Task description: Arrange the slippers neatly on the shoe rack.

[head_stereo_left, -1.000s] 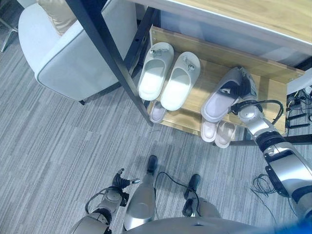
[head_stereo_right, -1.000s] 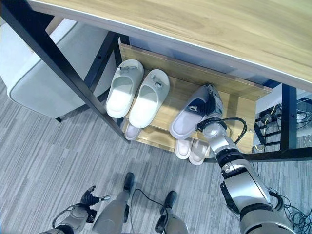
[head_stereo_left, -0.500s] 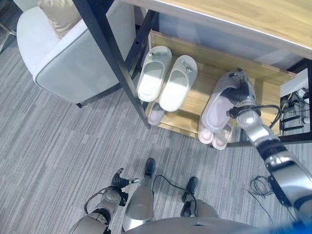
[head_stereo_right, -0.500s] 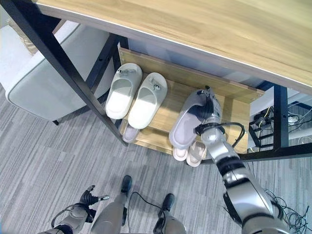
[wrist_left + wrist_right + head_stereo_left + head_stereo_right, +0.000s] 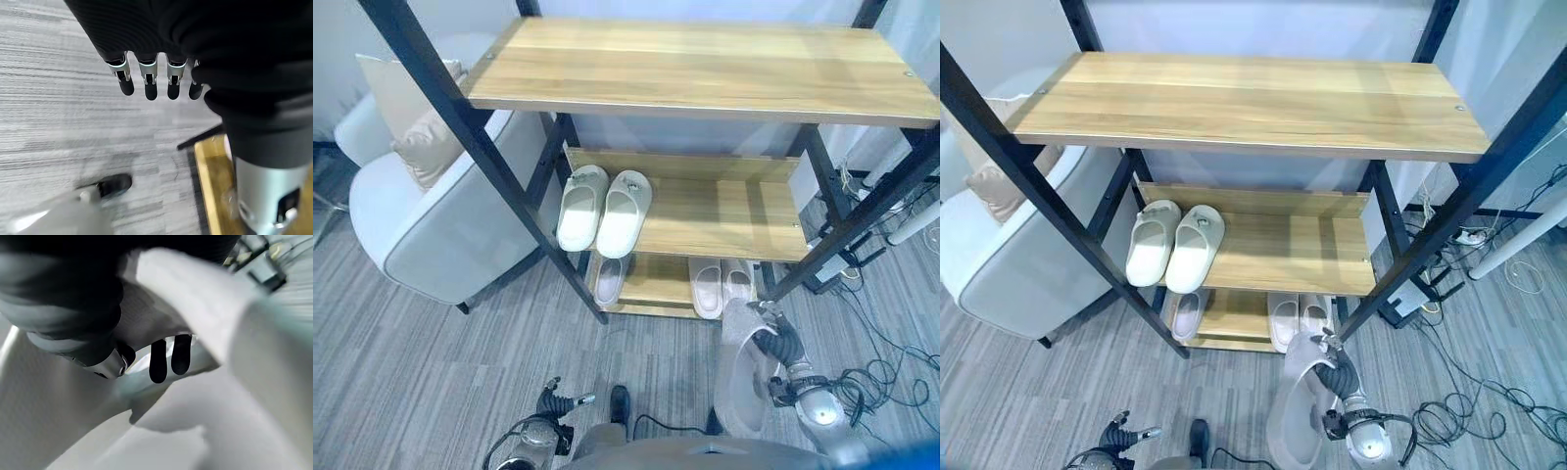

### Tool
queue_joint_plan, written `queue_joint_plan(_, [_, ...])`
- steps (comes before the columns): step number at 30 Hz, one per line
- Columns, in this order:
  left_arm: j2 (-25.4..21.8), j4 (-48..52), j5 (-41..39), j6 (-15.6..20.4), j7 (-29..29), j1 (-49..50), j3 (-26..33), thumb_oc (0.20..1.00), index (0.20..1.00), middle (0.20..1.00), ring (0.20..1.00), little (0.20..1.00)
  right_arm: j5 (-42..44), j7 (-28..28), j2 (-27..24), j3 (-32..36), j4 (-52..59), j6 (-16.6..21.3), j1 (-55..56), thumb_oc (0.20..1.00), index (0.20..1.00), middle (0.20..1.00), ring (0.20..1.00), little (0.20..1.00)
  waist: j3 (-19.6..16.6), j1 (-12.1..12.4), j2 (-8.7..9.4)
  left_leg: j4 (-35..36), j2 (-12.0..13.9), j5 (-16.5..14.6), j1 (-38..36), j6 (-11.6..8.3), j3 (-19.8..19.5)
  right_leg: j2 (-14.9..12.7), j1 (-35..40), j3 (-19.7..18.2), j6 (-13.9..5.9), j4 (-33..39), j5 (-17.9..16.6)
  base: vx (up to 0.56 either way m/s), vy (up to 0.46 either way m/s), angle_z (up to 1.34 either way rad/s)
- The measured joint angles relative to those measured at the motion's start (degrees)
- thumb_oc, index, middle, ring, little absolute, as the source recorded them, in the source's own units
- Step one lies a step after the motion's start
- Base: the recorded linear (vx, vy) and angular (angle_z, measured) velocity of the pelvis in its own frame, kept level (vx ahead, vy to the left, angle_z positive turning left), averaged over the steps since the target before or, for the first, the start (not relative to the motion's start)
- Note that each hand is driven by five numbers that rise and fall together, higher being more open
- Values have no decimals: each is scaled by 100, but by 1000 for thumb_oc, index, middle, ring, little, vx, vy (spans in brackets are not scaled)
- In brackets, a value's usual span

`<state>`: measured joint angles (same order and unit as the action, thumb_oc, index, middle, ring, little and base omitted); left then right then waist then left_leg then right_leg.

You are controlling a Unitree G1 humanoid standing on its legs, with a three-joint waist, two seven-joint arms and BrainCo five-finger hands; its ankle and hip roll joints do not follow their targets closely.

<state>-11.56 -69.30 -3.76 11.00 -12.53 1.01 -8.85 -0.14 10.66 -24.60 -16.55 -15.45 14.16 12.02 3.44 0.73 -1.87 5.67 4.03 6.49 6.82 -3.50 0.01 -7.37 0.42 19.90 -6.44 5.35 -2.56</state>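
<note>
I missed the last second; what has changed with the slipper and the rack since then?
The right hand has pulled the grey slipper off the middle shelf and holds it low before the rack. The white pair stayed put; the left hand stayed idle.

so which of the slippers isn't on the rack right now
The grey slipper gripped in the right hand, off the shoe rack. The white pair lies on the middle shelf, the pinkish slippers on the bottom shelf.
</note>
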Motion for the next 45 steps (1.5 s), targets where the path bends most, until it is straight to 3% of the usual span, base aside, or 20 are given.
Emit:
queue_joint_plan(4, [279,-412,-87,-61,-29,533,48,1000,1000,1000,1000,1000,-24,-64,-189,-126,63,33,-543,200,200,200,200,200,189,381,-301,-290,138,282,317,-152,-531,283,142,654,299,-197,242,-146,-66,97])
queue_joint_plan(6, [327,-660,-190,-76,-14,377,278,1000,1000,1000,1000,1000,-34,-111,-210,-3,56,45,-539,200,200,200,200,200,434,313,-107,-375,-40,843,692,-753,64,-20,41,1085,546,-446,509,26,59,139])
queue_joint_plan(7, [328,-734,-233,-97,-32,477,442,1000,1000,1000,1000,1000,-45,-167,-81,48,41,38,-594,200,200,200,200,200,483,397,87,-652,37,423,641,-309,967,-133,63,1039,563,-410,501,49,151,70])
queue_joint_plan(8, [281,-808,-229,-185,5,613,408,1000,1000,1000,1000,1000,-16,-174,36,57,122,70,-597,200,200,200,200,200,482,342,207,-734,71,177,363,-180,1242,-221,69,943,501,-442,507,94,207,-13])
queue_joint_plan(11, [317,-797,-171,-180,24,665,315,1000,1000,1000,1000,1000,227,-274,81,249,46,93,-522,200,200,200,200,200,447,40,0,-50,189,-17,-537,2,1252,-161,105,847,311,-734,536,147,225,-24])
queue_joint_plan(16, [-176,-407,97,-176,121,56,2,1000,1000,1000,1000,1000,-228,-383,73,33,-13,57,-522,200,200,200,200,200,424,-126,370,-108,-390,-475,-819,467,1575,-880,-28,503,-48,-1269,495,108,326,-25])
queue_joint_plan(19, [-245,-313,125,-80,112,-450,-32,1000,1000,1000,1000,1000,-357,-428,288,-327,-146,31,-719,200,200,200,200,200,479,-226,284,-164,-627,-741,-980,876,1773,-1561,-965,537,-121,-3299,427,51,202,-33])
queue_joint_plan(22, [-367,-304,329,-65,101,-394,-78,1000,1000,1000,1000,1000,-355,-552,317,-524,-118,46,-622,200,200,200,200,200,531,-339,333,-42,-625,-640,-1007,887,1796,-967,-1321,18,-101,-3398,902,80,-4,-2])
queue_joint_plan(24, [-331,-328,413,-75,103,-234,-164,1000,1000,1000,1000,1000,-358,-587,315,-547,-155,45,-582,200,200,200,200,200,635,-309,417,-71,-593,-678,-975,839,1881,-492,-1412,149,-4,-2859,970,119,-18,-12])
queue_joint_plan(28, [-202,-506,565,-162,137,-61,-224,1000,1000,1000,1000,1000,-542,-572,155,-473,-270,30,-541,200,200,200,200,200,771,-315,470,-192,-599,-863,-1209,686,1760,-255,-1522,397,129,-2162,772,95,-129,20])
queue_joint_plan(29, [-210,-445,569,-154,127,8,-222,1000,1000,1000,1000,1000,-575,-538,143,-432,-418,30,-518,200,200,200,200,200,737,-308,511,-321,-559,-965,-1296,556,1655,-199,-1262,456,474,-1832,404,104,-216,24])
queue_joint_plan(30, [-140,-397,633,-134,129,86,-230,1000,1000,1000,1000,1000,-660,-510,24,-407,-640,20,-555,200,200,200,200,200,729,-201,293,-539,-294,-1126,-1284,370,1642,177,-957,467,668,-1293,326,86,-177,8])
queue_joint_plan(32, [-111,-391,690,-125,90,72,-222,1000,1000,1000,1000,1000,-752,-483,-73,-308,-679,-9,-521,200,200,200,200,200,748,-153,297,-1278,-128,-1231,-989,227,1542,350,-668,441,734,-844,288,-114,-184,2])
queue_joint_plan(34, [-177,-233,720,-24,89,-77,-227,1000,1000,1000,1000,1000,-797,-313,-228,-222,-941,-23,-762,200,200,200,200,200,825,-35,490,-4196,188,-1065,567,-381,1153,394,-622,410,1124,-736,270,-60,-92,-13])
queue_joint_plan(35, [-176,-160,679,0,113,-102,-215,1000,1000,1000,1000,1000,-885,-271,-302,-293,-1052,-54,-940,200,200,200,200,200,880,-9,489,-4462,312,-1092,874,-364,925,468,-624,347,1120,-714,281,126,70,-49])
queue_joint_plan(37, [-194,-178,619,-25,157,-90,-141,1000,1000,1000,1000,1000,-1118,-264,-456,-532,-859,-115,-1009,200,200,200,200,200,873,0,476,-3048,573,-1049,790,-320,877,727,-579,290,1148,-607,310,158,163,-38])
queue_joint_plan(39, [-343,-237,434,-35,173,-120,-182,1000,1000,1000,1000,1000,-1237,-283,-475,-801,-860,-109,-1208,200,200,200,200,200,975,117,693,-727,931,-632,306,-428,277,976,-486,-61,1007,-596,329,126,249,-66])
queue_joint_plan(41, [-415,-306,440,-47,172,-182,-178,1000,1000,1000,1000,1000,-1251,-297,-420,-685,-899,-120,-1171,200,200,200,200,200,1003,165,817,-428,881,-576,184,-398,-193,1022,-450,-175,768,-646,461,77,221,-65])
queue_joint_plan(43, [-423,-398,446,-57,220,-207,-183,1000,1000,1000,1000,1000,-1249,-337,-531,-657,-740,-121,-956,200,200,200,200,200,973,-69,789,-1336,516,-605,170,-359,-124,1020,-397,-24,1006,-872,618,38,267,12])
queue_joint_plan(45, [-346,-396,452,-62,227,-172,-209,1000,1000,1000,1000,1000,-1251,-438,-458,-719,-742,-126,-791,200,200,200,200,200,986,-36,745,-962,481,-659,-202,-316,132,970,-410,111,1109,-956,581,-108,237,47])
